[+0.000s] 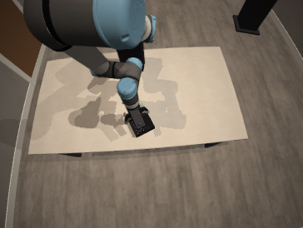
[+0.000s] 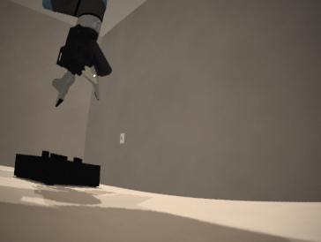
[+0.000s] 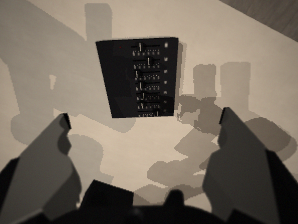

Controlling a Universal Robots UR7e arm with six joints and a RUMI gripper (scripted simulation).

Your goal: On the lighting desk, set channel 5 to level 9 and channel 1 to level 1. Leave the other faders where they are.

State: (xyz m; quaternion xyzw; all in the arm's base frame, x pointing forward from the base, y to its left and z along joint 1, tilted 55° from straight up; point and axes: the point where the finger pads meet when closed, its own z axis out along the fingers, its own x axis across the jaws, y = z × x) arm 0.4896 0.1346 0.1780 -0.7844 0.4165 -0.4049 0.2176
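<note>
Your hand (image 2: 77, 94) hangs wide open, holding nothing, well above the lighting desk (image 2: 56, 170) on the bench (image 1: 200, 91)

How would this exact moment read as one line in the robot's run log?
gripper: open, empty | position: above lighting desk, no contact | desk: on table

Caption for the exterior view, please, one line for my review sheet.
Open two-jaw gripper hangs empty above the black box-shaped lighting desk on the beige table top.
</note>
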